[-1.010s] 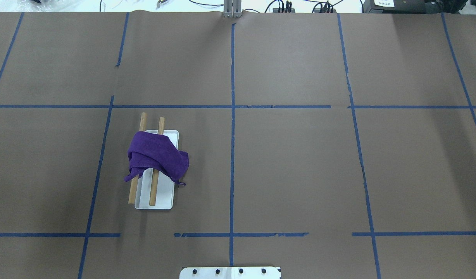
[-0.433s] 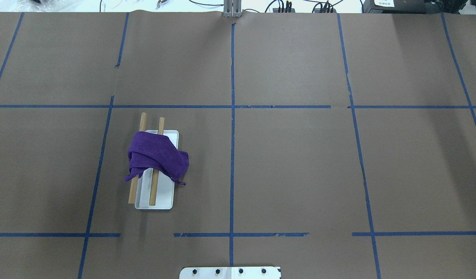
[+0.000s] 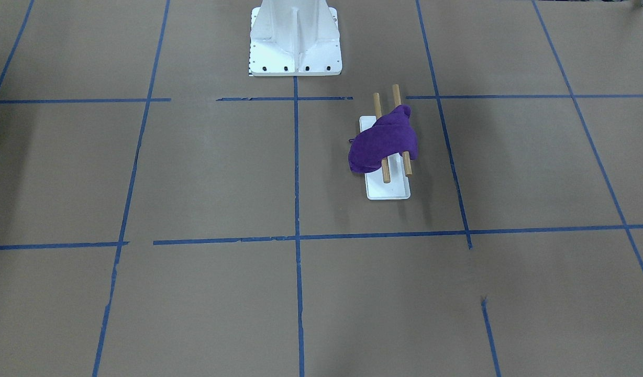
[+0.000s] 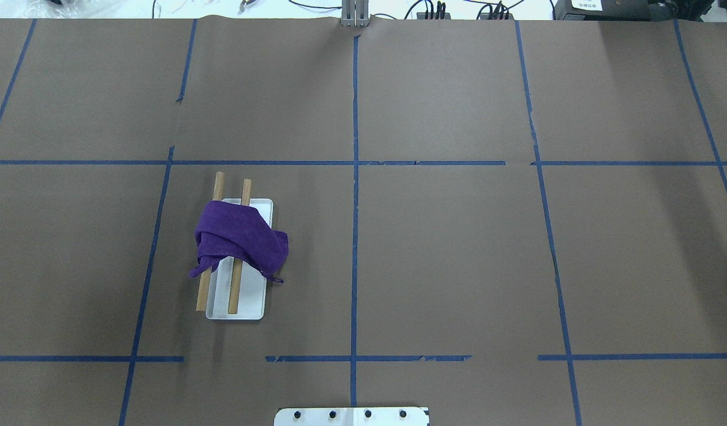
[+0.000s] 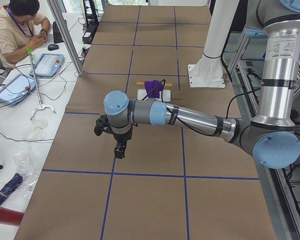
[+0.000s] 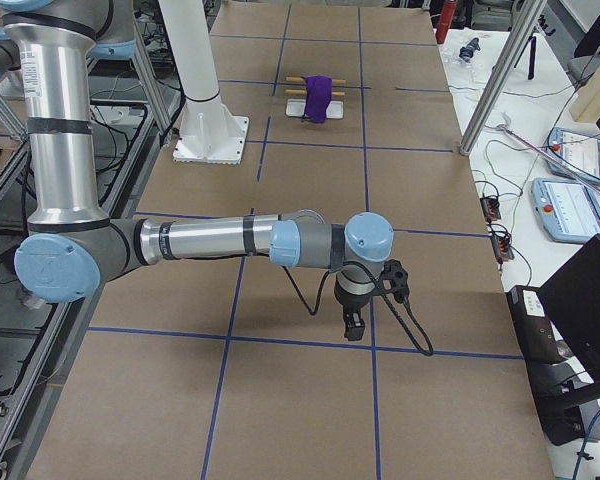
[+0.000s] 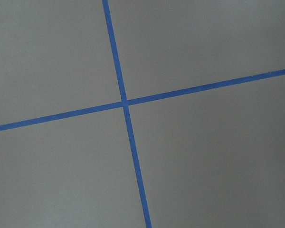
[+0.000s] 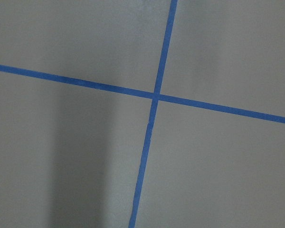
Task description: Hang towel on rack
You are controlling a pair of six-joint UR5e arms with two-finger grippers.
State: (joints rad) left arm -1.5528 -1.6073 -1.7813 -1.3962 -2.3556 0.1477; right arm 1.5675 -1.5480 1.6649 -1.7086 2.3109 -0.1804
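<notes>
The purple towel (image 4: 239, 236) lies bunched over both wooden dowels of the rack (image 4: 248, 299), left of the table's middle; part of it hangs toward the white base. It also shows in the front-facing view (image 3: 384, 142) on the rack (image 3: 388, 189). My left gripper (image 5: 120, 149) shows only in the exterior left view, over bare table far from the rack. My right gripper (image 6: 353, 325) shows only in the exterior right view, near the table's right end. I cannot tell whether either is open or shut. Both wrist views show only brown paper with crossing blue tape.
The large white pedestal (image 3: 295, 39) stands at the robot's side of the table, near the rack. Brown paper with a blue tape grid (image 4: 355, 162) covers the table. A seated operator (image 5: 15, 27) and tablets are beyond the far edge.
</notes>
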